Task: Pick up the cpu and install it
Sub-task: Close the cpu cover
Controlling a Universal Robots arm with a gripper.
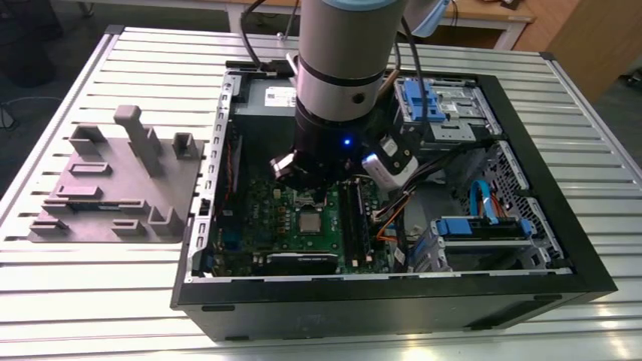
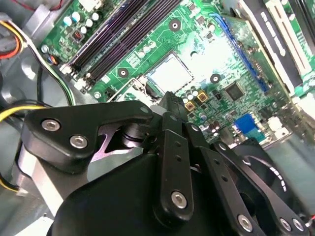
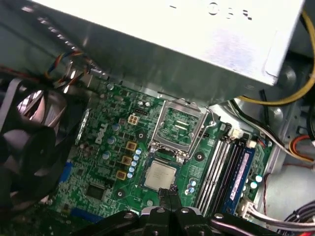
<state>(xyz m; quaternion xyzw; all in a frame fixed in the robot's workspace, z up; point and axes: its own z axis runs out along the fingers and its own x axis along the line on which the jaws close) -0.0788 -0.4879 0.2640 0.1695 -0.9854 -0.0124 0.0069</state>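
Jaws closed, empty, by cpu [image 3: 161, 175] on mobo [image 3: 103, 169]; socket frame [image 3: 158, 129] up in first wrist view

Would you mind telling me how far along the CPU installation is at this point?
The cpu already lies flat in its socket on the motherboard. The gripper holds nothing; its shut fingers are at the cpu's edge. Not done: the metal socket frame is open.
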